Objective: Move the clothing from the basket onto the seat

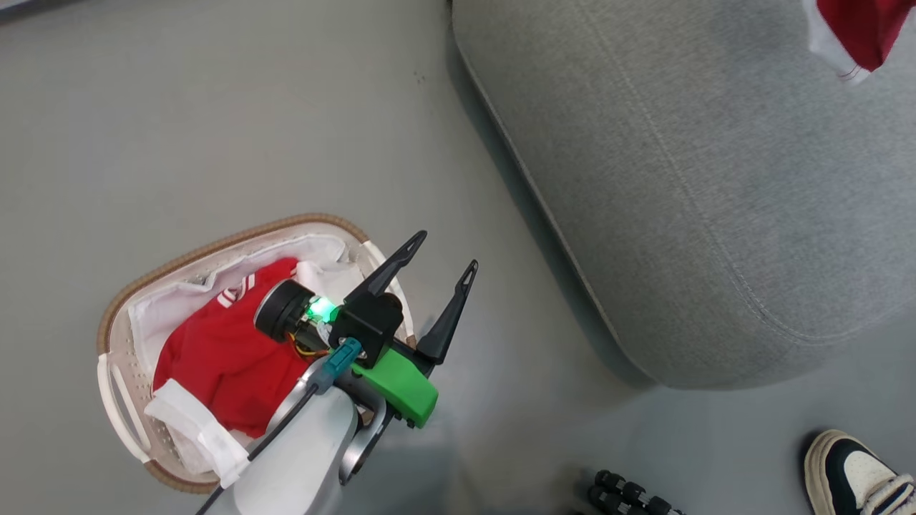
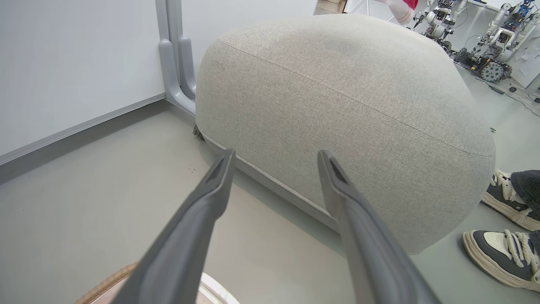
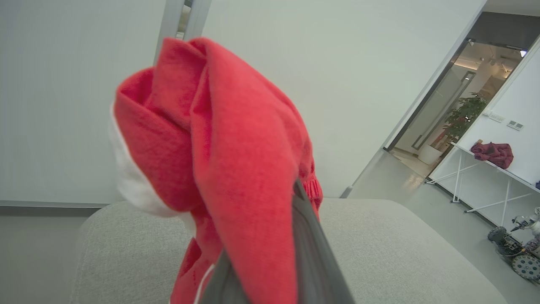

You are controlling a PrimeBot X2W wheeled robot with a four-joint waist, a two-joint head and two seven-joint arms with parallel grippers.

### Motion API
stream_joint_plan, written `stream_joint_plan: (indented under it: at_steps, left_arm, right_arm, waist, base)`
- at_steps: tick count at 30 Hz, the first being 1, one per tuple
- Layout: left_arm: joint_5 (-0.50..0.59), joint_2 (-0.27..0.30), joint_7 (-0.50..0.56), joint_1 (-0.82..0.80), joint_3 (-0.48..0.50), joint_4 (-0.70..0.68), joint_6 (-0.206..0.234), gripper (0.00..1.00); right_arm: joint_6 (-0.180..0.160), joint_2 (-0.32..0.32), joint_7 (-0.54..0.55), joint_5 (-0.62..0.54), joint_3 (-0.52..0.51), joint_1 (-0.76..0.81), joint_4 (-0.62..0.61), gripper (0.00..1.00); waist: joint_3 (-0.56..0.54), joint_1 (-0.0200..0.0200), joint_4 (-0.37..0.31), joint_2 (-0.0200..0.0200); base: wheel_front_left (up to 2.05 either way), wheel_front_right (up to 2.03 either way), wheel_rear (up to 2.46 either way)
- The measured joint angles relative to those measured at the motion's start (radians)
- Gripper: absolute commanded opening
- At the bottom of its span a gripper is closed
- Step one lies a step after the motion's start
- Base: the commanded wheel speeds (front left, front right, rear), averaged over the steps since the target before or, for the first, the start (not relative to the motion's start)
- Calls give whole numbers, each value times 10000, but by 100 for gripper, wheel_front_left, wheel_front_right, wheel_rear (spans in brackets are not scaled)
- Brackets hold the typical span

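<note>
The white basket (image 1: 118, 400) with a brown rim stands on the floor at the lower left, and red clothing (image 1: 222, 357) with white stripes lies in it on white lining. My left gripper (image 1: 447, 250) hovers over the basket's right edge, open and empty, its fingers pointing toward the grey seat (image 1: 701, 200). In the left wrist view that left gripper (image 2: 275, 153) faces the seat (image 2: 346, 105), with the basket rim (image 2: 105, 285) just below. My right gripper (image 3: 295, 202) is shut on a red garment (image 3: 236, 147) with white trim, held above the seat (image 3: 379, 245). That garment (image 1: 859, 28) shows at the head view's top right.
A person's shoes (image 2: 502, 253) stand on the floor by the seat's near corner, one shoe (image 1: 859, 472) at the head view's lower right. Dark ribbed parts (image 1: 630, 493) lie at the bottom edge. A wall and a grey post (image 2: 175, 63) stand behind the seat.
</note>
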Motion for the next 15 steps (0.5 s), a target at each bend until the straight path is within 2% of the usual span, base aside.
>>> stream_joint_plan:
  at_steps: [6,9,10,11,12,15]
  left_arm:
    - [59,-75,0,-404,-8,-79,0,100]
    - [88,-115,0,-415,134,-94,0,100]
    - [90,-115,0,-414,211,-94,0,100]
    - [92,-117,0,-414,247,-94,0,100]
    - [98,-115,0,-409,286,-88,0,100]
    - [104,-132,0,-380,414,-63,0,100]
  right_arm:
    - [2,-556,0,-623,-1680,-744,1561,0]
    - [2,-410,0,-886,-2545,-807,2071,1]
    - [2,-290,0,-1022,-2740,-748,2186,41]
    - [2,-182,0,-1129,-2867,-639,2243,74]
    - [2,-25,0,-1237,-3014,-494,2324,100]
    - [2,385,0,-1480,-3419,140,2395,100]
  waist:
    - [808,0,712,0]
    - [1138,1,1083,0]
    - [1241,1,1206,0]
    - [1322,1,1303,0]
    - [1410,1,1413,0]
    - [1566,1,1698,0]
  base:
    - [0,0,0]
    - [0,0,0]
    - [0,0,0]
    - [0,0,0]
    - [0,0,0]
    - [0,0,0]
